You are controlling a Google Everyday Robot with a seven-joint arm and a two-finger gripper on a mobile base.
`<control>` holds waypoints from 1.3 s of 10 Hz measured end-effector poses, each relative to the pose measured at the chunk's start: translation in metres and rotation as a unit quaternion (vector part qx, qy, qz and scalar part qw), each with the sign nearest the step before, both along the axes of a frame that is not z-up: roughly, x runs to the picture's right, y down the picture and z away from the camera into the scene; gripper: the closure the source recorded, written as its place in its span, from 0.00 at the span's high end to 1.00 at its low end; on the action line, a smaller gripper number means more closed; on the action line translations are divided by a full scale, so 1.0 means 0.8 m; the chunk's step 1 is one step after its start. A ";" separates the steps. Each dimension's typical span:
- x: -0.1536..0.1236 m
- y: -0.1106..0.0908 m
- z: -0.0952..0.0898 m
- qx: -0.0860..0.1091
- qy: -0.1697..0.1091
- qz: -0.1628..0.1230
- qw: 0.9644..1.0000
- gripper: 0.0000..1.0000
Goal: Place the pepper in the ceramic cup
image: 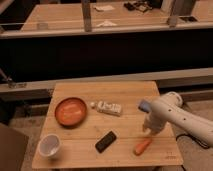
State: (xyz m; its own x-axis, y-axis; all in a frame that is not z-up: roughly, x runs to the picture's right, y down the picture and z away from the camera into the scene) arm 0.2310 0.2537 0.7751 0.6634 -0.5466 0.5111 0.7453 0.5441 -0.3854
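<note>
The pepper (142, 146) is a small orange-red tapered vegetable lying on the wooden table (125, 95) near its front right. The white ceramic cup (50, 146) stands upright at the table's front left corner, far from the pepper. My gripper (148, 129) hangs from the white arm at the right, just above and slightly behind the pepper, pointing down at the tabletop. It holds nothing that I can see.
A round orange plate (71, 111) sits at the left. A white tube-like item (108, 107) lies at the table's middle. A black flat object (105, 141) lies front centre. A dark counter with rails runs behind the table.
</note>
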 end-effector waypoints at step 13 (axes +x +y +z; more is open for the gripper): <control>0.001 0.021 0.007 -0.005 -0.014 0.004 1.000 0.80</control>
